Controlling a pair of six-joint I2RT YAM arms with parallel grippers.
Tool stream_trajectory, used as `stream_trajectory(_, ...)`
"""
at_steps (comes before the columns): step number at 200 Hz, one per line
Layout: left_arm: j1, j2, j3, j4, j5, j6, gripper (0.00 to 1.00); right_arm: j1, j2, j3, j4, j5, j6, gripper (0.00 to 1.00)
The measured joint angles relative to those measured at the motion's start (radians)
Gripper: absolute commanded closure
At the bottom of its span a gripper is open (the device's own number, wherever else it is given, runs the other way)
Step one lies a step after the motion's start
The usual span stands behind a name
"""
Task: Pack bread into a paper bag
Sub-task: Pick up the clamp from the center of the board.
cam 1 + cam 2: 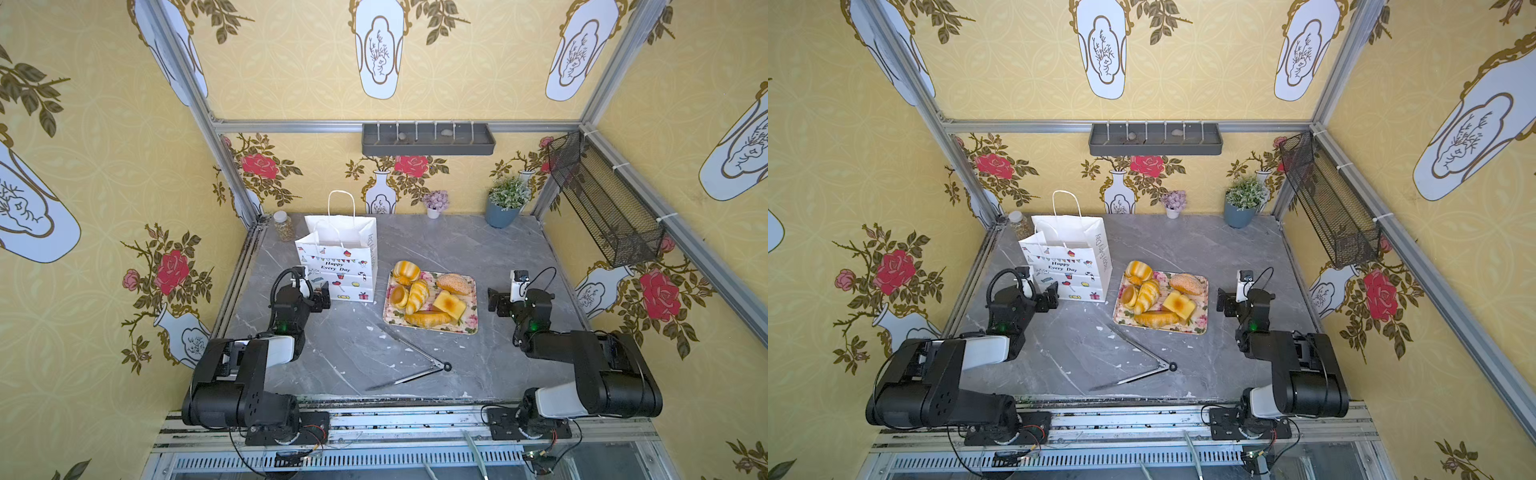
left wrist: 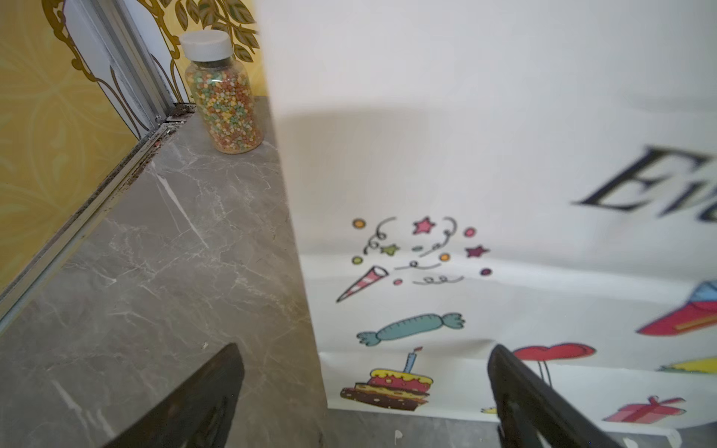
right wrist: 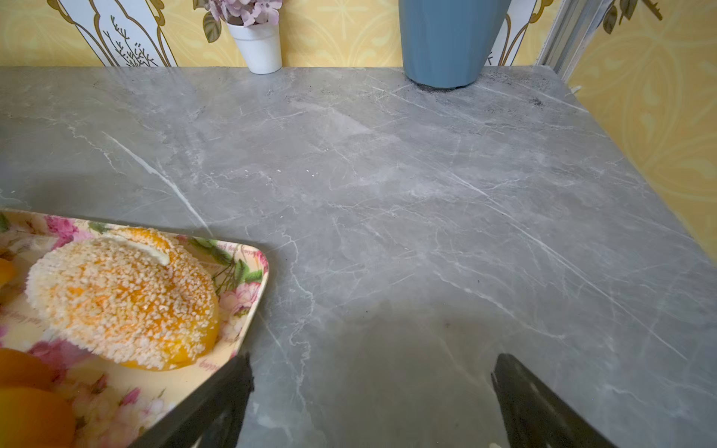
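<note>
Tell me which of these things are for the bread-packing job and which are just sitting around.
For the job:
paper bag, pumpkin bun, seeded bun, round bun, twisted roll, square toast, long loaf, floral tray under them.

Just lying about:
sprinkle jar, purple flower pot, green plant, wall shelf, wire basket, tongs (maybe a tool, untouched).

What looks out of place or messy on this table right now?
The metal tongs lie splayed open on the tabletop in front of the tray. Small white flecks dot the grey surface around them. The pumpkin-shaped bun hangs over the tray's far corner. The paper bag has a crease across its printed front.
</note>
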Motion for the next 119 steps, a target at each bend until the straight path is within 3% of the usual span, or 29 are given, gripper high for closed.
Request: stream_trajectory(119,0.000,0.000,-0.005,0.002,-0.034,-0.008,0.01,-0.002,0.000,0.000,0.000,0.000,0.000,0.02)
